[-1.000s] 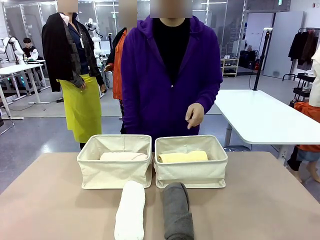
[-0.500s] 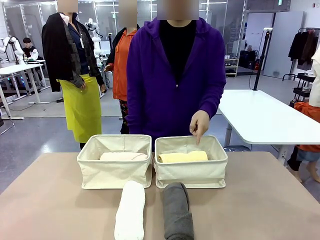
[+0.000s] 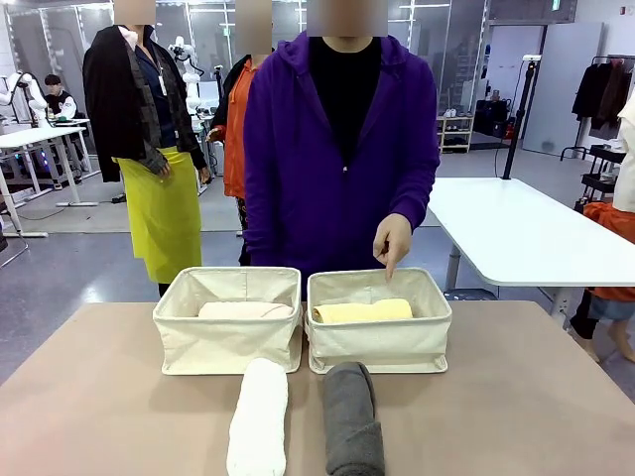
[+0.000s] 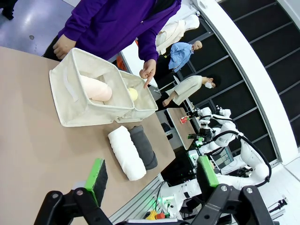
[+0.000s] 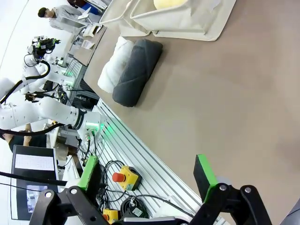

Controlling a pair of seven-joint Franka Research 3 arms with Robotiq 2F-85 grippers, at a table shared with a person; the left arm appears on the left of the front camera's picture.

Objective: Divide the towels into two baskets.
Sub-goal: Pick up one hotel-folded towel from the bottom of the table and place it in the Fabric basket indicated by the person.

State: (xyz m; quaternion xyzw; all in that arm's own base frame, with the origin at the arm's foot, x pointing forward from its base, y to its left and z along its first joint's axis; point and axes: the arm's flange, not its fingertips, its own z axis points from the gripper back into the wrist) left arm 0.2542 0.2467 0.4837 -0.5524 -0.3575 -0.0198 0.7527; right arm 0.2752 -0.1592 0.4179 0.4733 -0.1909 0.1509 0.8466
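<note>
Person's hand, held back at body a second ago, now points down into right cream canvas basket holding yellow terry towel roll; likely cue for next drop. Pale peach towel roll in left cream canvas basket. White towel roll, dark grey towel roll on desk. Left tool, right tool: fingers apart, empty.

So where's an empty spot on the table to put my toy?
Bare table lies left of the left basket and white towel, and right of the right basket and grey towel. The middle is crowded: the baskets stand tight together, with both towels close in front.
</note>
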